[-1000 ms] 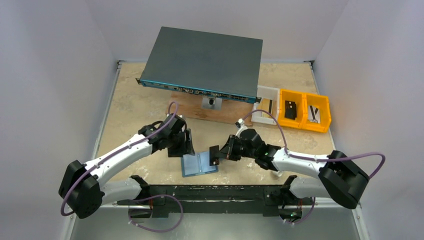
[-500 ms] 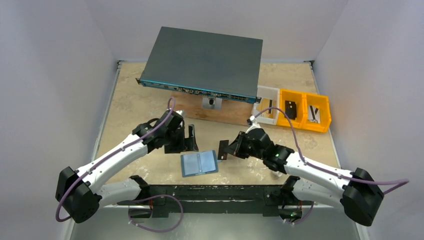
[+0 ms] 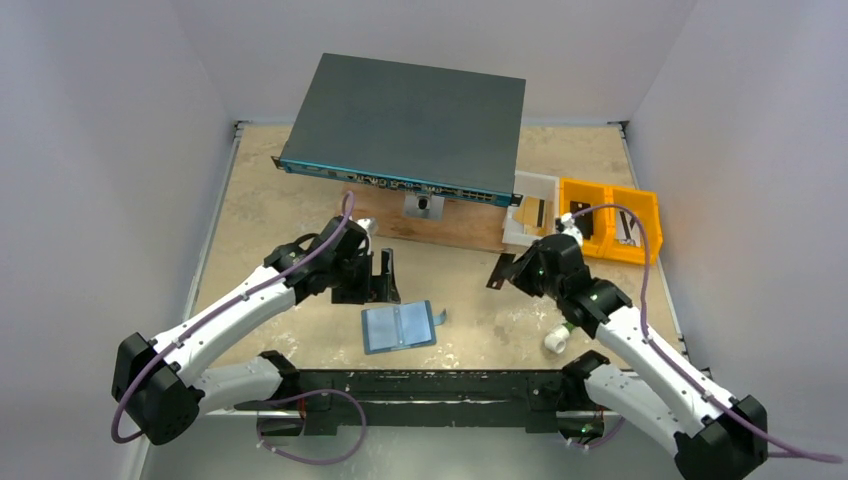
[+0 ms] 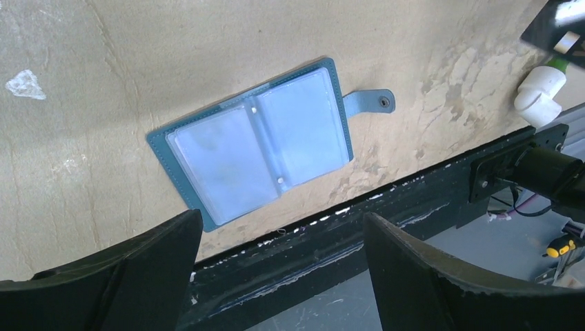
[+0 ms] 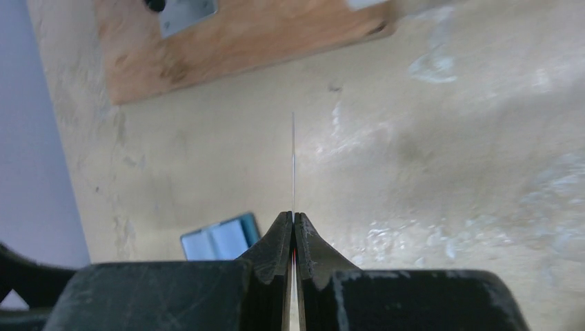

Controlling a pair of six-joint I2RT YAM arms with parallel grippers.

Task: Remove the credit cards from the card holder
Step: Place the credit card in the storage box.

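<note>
card holder (image 3: 400, 326) exposed from above; left gripper (image 3: 384, 280) beside, wooden board (image 3: 445, 226) behind.

Plain pale walls (image 3: 100, 100) enclose beige mottled tabletop (image 3: 255, 210); even light.

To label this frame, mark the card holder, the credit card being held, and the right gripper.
card holder (image 4: 268, 145), left wrist view, centre fold.
credit card (image 3: 500, 272), top view, its dark face.
right gripper (image 5: 293, 222), right wrist view, between the shut fingertips.

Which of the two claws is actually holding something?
The right claw: it is pinched shut on a thin card. The left claw hangs wide open near the blue card holder, gripping nothing.
</note>
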